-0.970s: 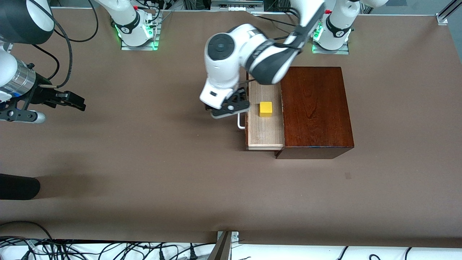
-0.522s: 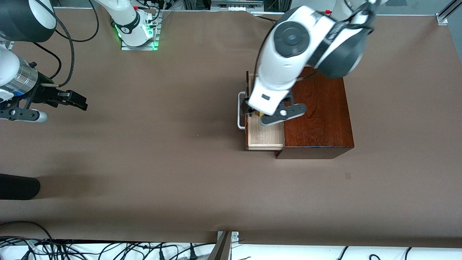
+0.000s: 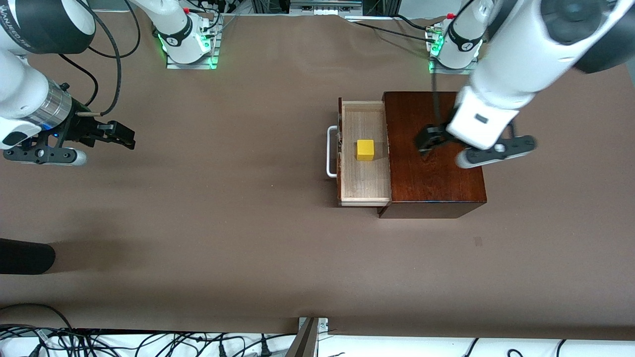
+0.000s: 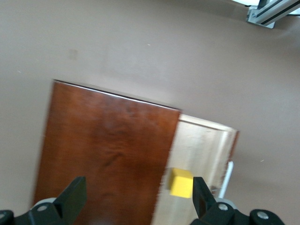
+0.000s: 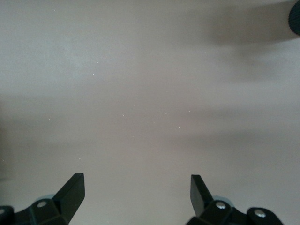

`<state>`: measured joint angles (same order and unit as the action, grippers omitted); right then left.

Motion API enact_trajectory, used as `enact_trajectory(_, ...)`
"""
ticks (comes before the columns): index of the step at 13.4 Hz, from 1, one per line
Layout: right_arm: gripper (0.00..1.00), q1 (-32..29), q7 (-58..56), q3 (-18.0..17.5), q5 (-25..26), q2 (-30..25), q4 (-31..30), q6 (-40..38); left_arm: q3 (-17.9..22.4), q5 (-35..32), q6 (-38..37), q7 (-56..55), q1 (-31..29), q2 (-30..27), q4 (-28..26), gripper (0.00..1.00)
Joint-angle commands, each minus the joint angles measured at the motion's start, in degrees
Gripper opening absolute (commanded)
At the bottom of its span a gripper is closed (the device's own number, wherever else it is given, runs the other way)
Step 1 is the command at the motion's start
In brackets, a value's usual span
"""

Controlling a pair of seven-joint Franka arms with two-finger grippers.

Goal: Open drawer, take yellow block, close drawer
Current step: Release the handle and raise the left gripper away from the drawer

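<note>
The drawer [image 3: 364, 191] is pulled out of the dark mahogany box [image 3: 434, 183], its white loop handle [image 3: 329, 151] toward the right arm's end. The yellow block [image 3: 365, 149] sits on the pale drawer floor; it also shows in the left wrist view [image 4: 182, 183], with the drawer [image 4: 199, 145] and box [image 4: 103, 150]. My left gripper [image 3: 430, 140] is open and empty, up over the box top. My right gripper [image 3: 116, 134] is open and empty over bare table at the right arm's end of the table; in the right wrist view [image 5: 137, 187] it shows table and a dark object at the top right corner.
A dark rounded object [image 3: 25, 255] lies at the table edge at the right arm's end, nearer the front camera. Arm bases [image 3: 186, 42] stand along the edge farthest from the camera. Cables [image 3: 124, 342] hang along the nearest edge.
My left gripper has risen and swung from the drawer handle across the drawer to over the box. My right gripper has shifted slightly toward the drawer.
</note>
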<state>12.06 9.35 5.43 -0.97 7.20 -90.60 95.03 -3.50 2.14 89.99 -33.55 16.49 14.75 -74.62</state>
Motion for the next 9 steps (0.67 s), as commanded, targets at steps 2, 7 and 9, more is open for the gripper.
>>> enact_trajectory(2, 1.00, -0.10, 0.59, -1.12, -0.08, -0.43, 0.43, -1.07, -0.46, 1.20, 1.41, 7.80, -5.14, -10.34, -12.82, 1.00)
enact_trajectory(7, 1.00, 0.16, 1.37, -14.01, -2.89, -0.17, 1.21, -0.28, -0.37, 0.23, 8.08, 8.24, -6.29, -16.85, -24.42, 1.00)
enact_trajectory(9, 1.00, 2.78, 2.07, -17.20, -5.34, 0.88, 2.53, 0.76, -0.28, 0.23, 8.44, 9.63, -6.38, -16.16, -23.83, 1.00)
